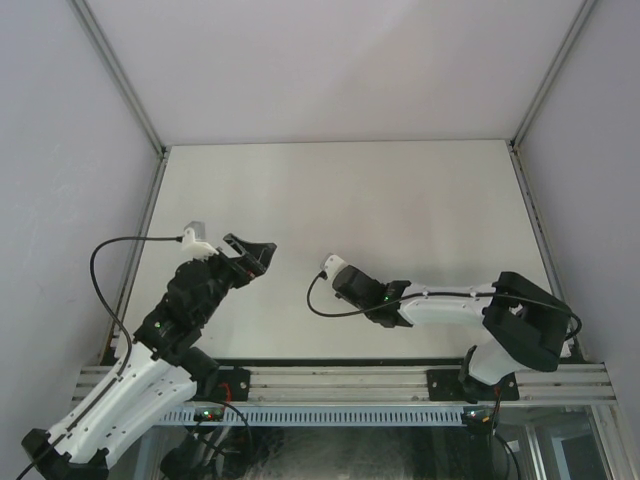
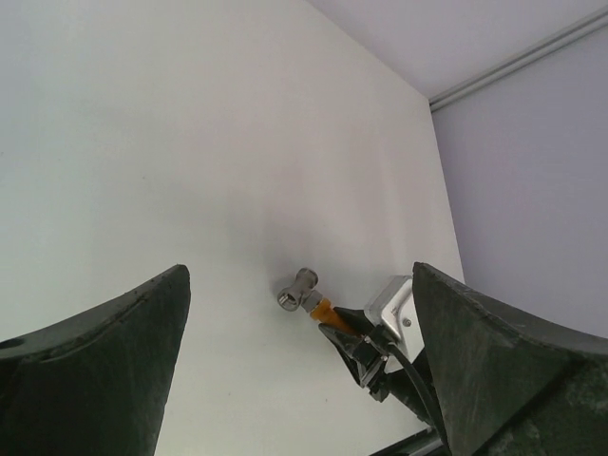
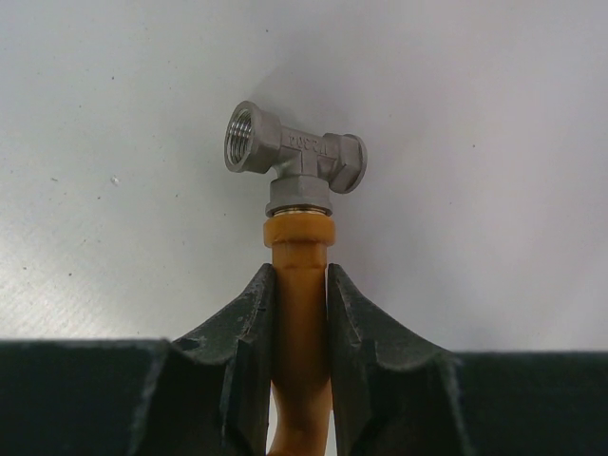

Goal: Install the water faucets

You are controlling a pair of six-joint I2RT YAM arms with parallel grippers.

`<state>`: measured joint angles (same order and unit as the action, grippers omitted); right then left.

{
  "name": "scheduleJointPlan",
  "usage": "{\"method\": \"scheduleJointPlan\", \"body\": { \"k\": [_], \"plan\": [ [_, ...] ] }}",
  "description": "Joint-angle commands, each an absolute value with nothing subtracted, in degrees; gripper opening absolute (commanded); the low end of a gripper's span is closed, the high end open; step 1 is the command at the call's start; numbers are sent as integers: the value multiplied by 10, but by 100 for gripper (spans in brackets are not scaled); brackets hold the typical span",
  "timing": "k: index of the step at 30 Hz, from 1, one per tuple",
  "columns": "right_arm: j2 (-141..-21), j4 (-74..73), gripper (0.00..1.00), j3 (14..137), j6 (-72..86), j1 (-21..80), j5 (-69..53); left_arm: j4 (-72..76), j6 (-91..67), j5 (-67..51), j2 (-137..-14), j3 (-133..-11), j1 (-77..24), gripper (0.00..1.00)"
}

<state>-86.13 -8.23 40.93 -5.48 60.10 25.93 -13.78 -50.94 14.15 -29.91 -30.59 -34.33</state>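
In the right wrist view my right gripper (image 3: 300, 277) is shut on the water faucets: both fingers clamp the orange tap body (image 3: 299, 249), which sticks out past the fingertips. A grey metal tee fitting (image 3: 295, 154) sits on the orange body's far end, just above the white table. The left wrist view shows the same grey fitting (image 2: 299, 290) and orange body (image 2: 326, 309) held by the right gripper (image 2: 350, 334). My left gripper (image 2: 304, 380) is open with nothing between its fingers, a short way from the faucets. From above, the left gripper (image 1: 255, 255) faces the right gripper (image 1: 340, 278); the faucets are too small to make out.
The white table (image 1: 400, 200) is walled by pale panels, with metal rails (image 1: 135, 110) at the corners. A black cable (image 1: 318, 305) loops beside the right wrist. The aluminium base rail (image 1: 340, 385) runs along the near edge.
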Motion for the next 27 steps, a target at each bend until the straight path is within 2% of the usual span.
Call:
{"method": "scheduleJointPlan", "body": {
  "k": [1, 6, 9, 18, 19, 20, 23, 24, 27],
  "plan": [
    [-894, -67, 2, 444, -24, 618, 285, -135, -498, 159, -304, -308, -340, 100],
    [-923, -87, 19, 464, -9, 628, 293, -140, -493, 161, -307, -314, -340, 100],
    [-919, -87, 25, 468, -6, 633, 293, -144, -492, 167, -302, -314, -340, 100],
    [-911, -84, 34, 479, 6, 636, 288, -154, -484, 181, -294, -319, -340, 100],
    [-907, -84, 44, 480, 7, 637, 287, -157, -483, 182, -293, -321, -340, 100],
    [-903, -84, 48, 480, 7, 637, 280, -160, -483, 183, -294, -322, -339, 100],
    [-880, -74, 52, 475, 9, 638, 272, -163, -482, 186, -290, -323, -339, 100],
    [-871, -69, 66, 473, 8, 638, 268, -163, -482, 187, -289, -323, -340, 100],
    [-833, -57, 70, 467, 5, 639, 266, -165, -479, 194, -283, -323, -340, 100]
  ]
}}
